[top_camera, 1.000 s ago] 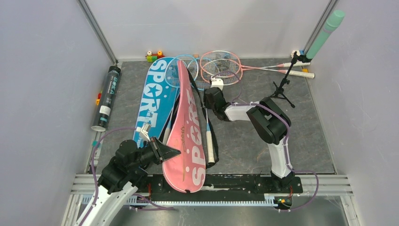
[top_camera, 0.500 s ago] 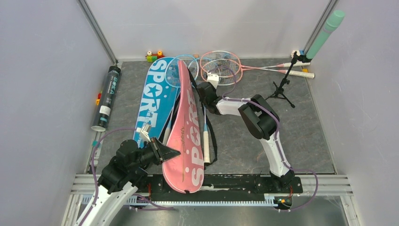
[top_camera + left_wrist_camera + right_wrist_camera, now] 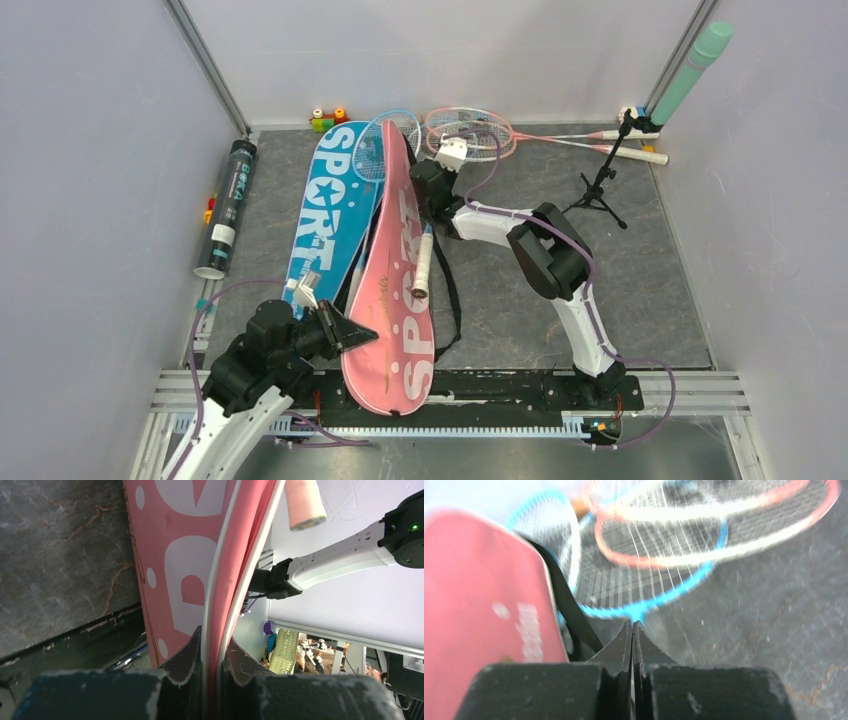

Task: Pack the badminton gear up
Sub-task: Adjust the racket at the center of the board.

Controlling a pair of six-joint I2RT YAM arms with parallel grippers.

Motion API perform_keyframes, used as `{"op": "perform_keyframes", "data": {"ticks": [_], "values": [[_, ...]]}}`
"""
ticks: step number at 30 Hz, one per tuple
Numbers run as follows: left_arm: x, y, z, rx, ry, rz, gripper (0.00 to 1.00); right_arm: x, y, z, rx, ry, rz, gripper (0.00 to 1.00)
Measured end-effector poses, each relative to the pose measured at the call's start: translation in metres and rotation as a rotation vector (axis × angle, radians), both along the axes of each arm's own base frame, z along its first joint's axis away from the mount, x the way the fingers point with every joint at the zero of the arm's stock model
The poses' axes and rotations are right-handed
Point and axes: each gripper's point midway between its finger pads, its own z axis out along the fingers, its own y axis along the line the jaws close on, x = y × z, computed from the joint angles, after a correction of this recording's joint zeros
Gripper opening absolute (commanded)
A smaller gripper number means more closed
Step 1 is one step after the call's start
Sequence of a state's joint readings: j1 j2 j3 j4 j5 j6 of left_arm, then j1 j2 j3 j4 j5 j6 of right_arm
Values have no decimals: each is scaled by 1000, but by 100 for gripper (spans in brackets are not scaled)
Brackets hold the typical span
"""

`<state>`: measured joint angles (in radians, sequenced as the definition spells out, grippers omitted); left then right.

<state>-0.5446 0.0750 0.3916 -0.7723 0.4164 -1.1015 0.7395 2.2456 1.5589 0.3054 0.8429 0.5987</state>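
Right end effector [image 3: 632, 626] closed, hauled blue racket [image 3: 423, 262] rearward.

The left gripper [image 3: 214, 635], black-fingered, clamps the pink bag [image 3: 185, 555], which is salmon with white piping, big white letters and white dots. Just ahead of the right gripper's [image 3: 633, 625] black tips, the blue racket [image 3: 636, 612] has a bright blue frame and white strings. Beyond it, the pink rackets [image 3: 664, 560] have coral frames, also strung white. Left of that gripper, past the pink bag, the blue bag [image 3: 325, 210] is cyan with white lettering and a star. The table [image 3: 60, 555] is dark grey, marbled with rust veins.
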Motion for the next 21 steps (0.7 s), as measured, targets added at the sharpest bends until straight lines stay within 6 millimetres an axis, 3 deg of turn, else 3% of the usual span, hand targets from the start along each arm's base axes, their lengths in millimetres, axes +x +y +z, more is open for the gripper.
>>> {"op": "perform_keyframes", "data": {"ticks": [4,6,9,12,14,16,19,21], "values": [[-13,13,8,32,5,20,2,14,-15,48,56,-122,-16,0],[-18,24,13,59,0,57,2,12,-41,63,67,-164,3,0],[-17,39,22,90,-33,127,2,2,-83,63,39,-186,28,0],[-9,50,34,113,-102,192,2,-8,-111,42,-18,-162,68,0],[0,56,54,125,-175,231,2,-17,-106,27,-47,-135,140,5],[9,57,79,118,-251,249,2,-26,-90,17,-63,-114,239,16],[29,51,118,92,-370,266,2,-39,-69,17,-66,-115,373,32],[42,43,144,90,-434,254,2,-52,-56,26,-59,-141,466,51]]}}
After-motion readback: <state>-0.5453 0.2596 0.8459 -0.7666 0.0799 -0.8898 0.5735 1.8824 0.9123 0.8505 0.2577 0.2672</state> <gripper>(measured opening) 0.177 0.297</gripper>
